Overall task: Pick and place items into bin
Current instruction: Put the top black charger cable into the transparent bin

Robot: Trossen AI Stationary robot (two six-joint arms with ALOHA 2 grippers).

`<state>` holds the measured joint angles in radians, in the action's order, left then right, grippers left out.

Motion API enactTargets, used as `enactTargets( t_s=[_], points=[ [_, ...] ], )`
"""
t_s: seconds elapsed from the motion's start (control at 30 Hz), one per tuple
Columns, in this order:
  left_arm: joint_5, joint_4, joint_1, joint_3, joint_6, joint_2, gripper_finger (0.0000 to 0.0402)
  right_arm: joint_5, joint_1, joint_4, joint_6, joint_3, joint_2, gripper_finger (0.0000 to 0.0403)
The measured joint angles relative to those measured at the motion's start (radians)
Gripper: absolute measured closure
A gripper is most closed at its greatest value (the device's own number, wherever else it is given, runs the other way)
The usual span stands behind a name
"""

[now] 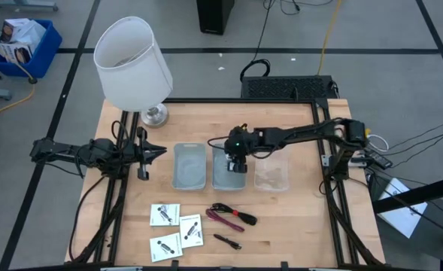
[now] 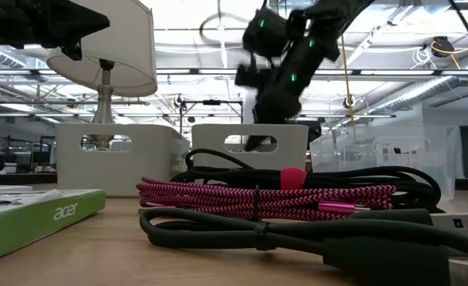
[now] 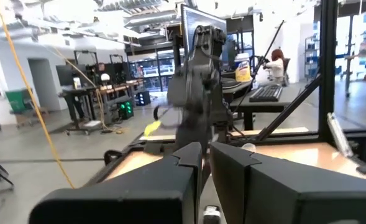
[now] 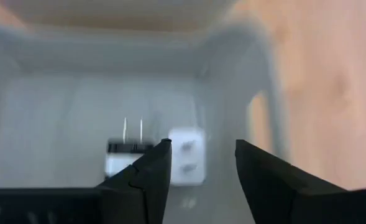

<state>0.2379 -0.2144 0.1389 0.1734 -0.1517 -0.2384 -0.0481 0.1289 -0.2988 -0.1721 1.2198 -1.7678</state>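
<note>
The right gripper point(image 1: 237, 164) hangs over the middle bin point(image 1: 229, 179) at the centre of the overhead frame, fingers parted and empty; two small plug adapters point(image 4: 155, 158) lie on its floor. The left gripper point(image 1: 159, 151) waits at centre left, nearly closed, empty. Lower down lie three packets point(image 1: 177, 229), light and flat, best pinched by an edge, and a soft cable bundle point(image 1: 232, 217), best grasped mid-coil.

In the high view the right gripper point(image 1: 237, 162) covered most of the middle bin point(image 1: 229, 179), so its contents could not be made out there. The right wrist view showed a white plug adapter point(image 4: 186, 157) partly hidden behind the fingers point(image 4: 146, 171). The arm was motion-blurred in the low view.
</note>
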Motion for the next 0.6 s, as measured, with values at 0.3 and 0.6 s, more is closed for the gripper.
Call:
enactTargets(
  t_s=[0.3, 0.6],
  points=[
    [0.001, 0.003, 0.000, 0.000, -0.045, 0.000, 0.0360, 0.054, -0.127, -0.026, -0.072, -0.011, 0.399, 0.0279],
    [0.012, 0.009, 0.000, 0.000, -0.004, -0.028, 0.0360, 0.051, -0.262, 0.215, -0.079, -0.390, 0.862, 0.0393]
  ],
)
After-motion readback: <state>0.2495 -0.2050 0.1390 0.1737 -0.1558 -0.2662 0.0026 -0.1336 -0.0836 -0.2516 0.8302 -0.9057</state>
